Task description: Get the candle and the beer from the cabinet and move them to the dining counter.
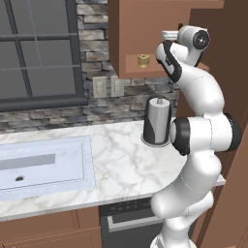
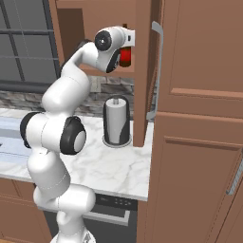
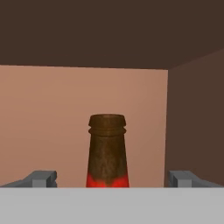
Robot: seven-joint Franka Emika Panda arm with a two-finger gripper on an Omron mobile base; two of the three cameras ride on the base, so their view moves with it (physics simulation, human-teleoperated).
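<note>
With jaws wide apart around the dark brown glass beer bottle point(image 3: 107, 151) on the wooden cabinet point(image 1: 140, 34) shelf, the gripper point(image 3: 112, 178) risks tipping it if closing off-centre.

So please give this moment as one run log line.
phase: reaching for beer | gripper: open, jaws either side of neck, no grip | candle: on cabinet shelf

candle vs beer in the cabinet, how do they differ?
The candle is a short gold-tan cylinder; the beer is a taller dark brown bottle with a narrow neck and a red label. The candle stands clear of the arm on the shelf, while the beer sits between the open gripper's fingertips, ungripped. Both stand upright in the open cabinet.
</note>
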